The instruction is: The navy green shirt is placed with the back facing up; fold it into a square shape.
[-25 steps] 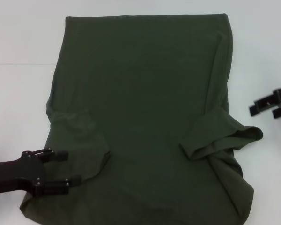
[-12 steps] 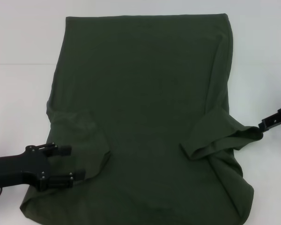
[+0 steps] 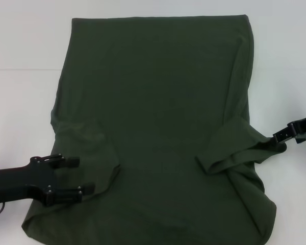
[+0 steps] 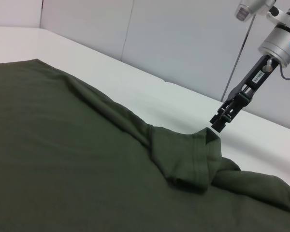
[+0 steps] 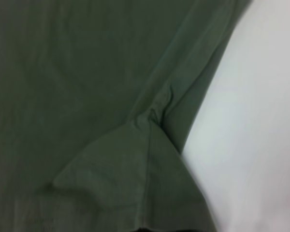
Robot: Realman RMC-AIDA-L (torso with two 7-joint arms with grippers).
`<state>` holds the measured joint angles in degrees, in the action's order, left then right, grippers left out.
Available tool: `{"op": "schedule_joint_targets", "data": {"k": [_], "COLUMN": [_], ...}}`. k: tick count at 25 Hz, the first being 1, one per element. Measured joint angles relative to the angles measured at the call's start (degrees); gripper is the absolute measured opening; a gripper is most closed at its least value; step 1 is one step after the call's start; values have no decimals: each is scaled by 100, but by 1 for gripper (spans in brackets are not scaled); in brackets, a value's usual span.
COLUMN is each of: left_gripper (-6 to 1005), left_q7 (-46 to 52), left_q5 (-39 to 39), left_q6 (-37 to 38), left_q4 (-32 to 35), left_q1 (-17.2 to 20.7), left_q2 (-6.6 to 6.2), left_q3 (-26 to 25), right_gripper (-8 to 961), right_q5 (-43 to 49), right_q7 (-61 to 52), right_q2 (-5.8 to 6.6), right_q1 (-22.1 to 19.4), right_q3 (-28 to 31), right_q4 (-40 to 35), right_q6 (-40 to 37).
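Observation:
The navy green shirt [image 3: 158, 102] lies spread on the white table, plain back up, collar end toward me. Its left sleeve [image 3: 86, 143] is folded in flat. Its right sleeve [image 3: 239, 148] is folded in and rumpled, with its cuff tip sticking out to the right. My left gripper [image 3: 81, 175] is open, low over the shirt's near left part, just by the left sleeve's edge. My right gripper [image 3: 281, 137] is at the right sleeve's cuff tip. The left wrist view shows it [image 4: 218, 122] right above that cuff [image 4: 205, 137]. The right wrist view shows the sleeve and armpit seam [image 5: 154, 111].
The white table [image 3: 20, 102] shows bare to the left and right of the shirt. The shirt's near right corner [image 3: 262, 214] is bunched in folds. A pale wall [image 4: 183, 43] stands behind the table's far side.
My right gripper came down and in from the right to the right sleeve's cuff tip. My left gripper slid a little to the right over the shirt. The shirt has not moved.

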<state>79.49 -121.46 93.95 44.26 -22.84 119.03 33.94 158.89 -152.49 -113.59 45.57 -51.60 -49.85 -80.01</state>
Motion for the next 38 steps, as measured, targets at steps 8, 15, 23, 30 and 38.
{"op": "schedule_joint_targets", "data": {"k": [8, 15, 23, 30, 38], "left_gripper": [887, 887, 887, 887, 888], "left_q7": [-7, -11, -13, -18, -22], "left_q5": [-14, -18, -18, -18, -18], "left_q6": [0, 1, 1, 1, 1], "left_q4": [-5, -6, -5, -5, -6], "left_q1": [-1, 0, 42, 77, 87], "left_q2": [5, 16, 22, 23, 32], "left_q3": [-1, 5, 12, 4, 12], "right_gripper": [688, 638, 639, 534, 198], "right_q5": [62, 295, 301, 301, 300], "right_q7": [-41, -62, -67, -72, -77], "right_q2": [-44, -167, -245, -286, -310], "right_q1": [33, 32, 38, 64, 94], "right_q3": [-184, -222, -244, -322, -375], "right_q4": [207, 229, 230, 231, 230], "right_q6": [245, 461, 628, 664, 696]}}
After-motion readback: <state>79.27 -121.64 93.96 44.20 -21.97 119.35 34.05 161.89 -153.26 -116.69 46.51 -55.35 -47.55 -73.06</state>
